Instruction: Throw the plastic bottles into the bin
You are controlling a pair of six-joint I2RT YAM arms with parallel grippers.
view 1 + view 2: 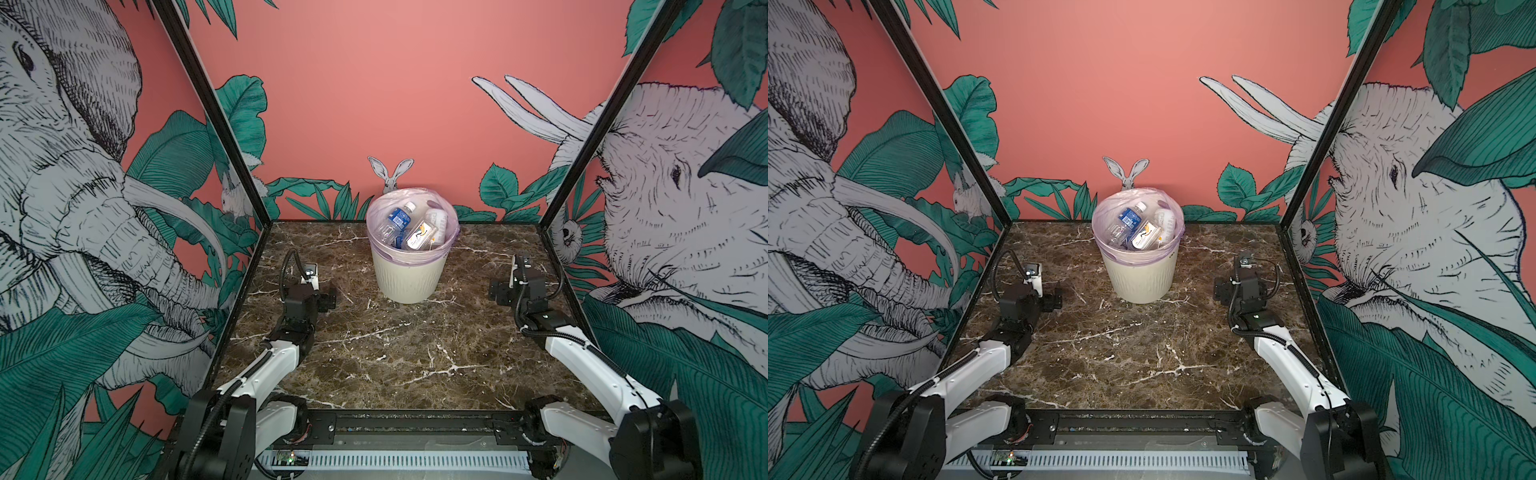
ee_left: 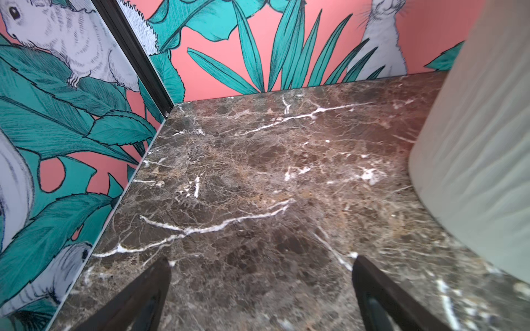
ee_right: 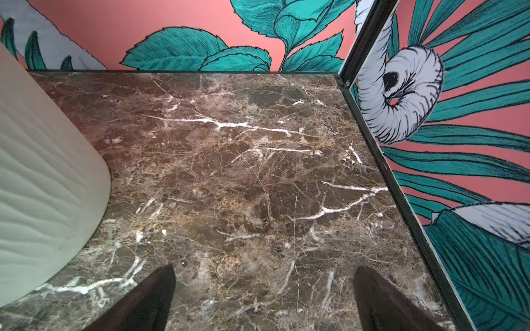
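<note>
Flanking the bin (image 1: 409, 278), left gripper (image 2: 261, 258) and right gripper (image 3: 265, 267) stand spread wide, empty.

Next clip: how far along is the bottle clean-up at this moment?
Done, by the look of it: several bottles lie inside the bin, and no bottle shows on the table in both top views or the wrist views. In hand: nothing. The left gripper and right gripper are open and empty, one on each side of the bin. Left: nothing visible to pick up.
</note>
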